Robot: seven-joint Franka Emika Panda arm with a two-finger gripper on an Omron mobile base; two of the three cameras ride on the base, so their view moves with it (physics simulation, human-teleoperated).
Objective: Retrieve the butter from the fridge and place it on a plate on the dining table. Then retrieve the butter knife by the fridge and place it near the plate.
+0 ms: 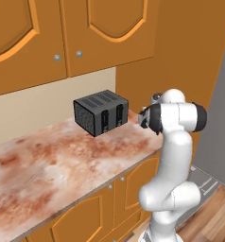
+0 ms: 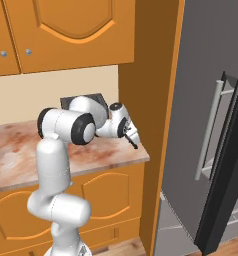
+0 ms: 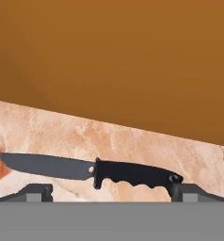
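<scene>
- Gripper (image 3: pixel 111 193): jaws spread wide and released, with one dark fingertip (image 3: pixel 36 192) at either end of the butter knife (image 3: pixel 88 170).
- Butter knife: lies flat on the marbled counter (image 3: pixel 132 141) between the jaws, grey blade toward one fingertip, black handle toward the other; whether it touches them cannot be told.
- Black toaster (image 1: pixel 101 112): stands on the same counter, behind the arm.
- Fridge (image 2: pixel 211 125): stands beyond the orange side panel (image 2: pixel 146 75), its door ajar.
</scene>
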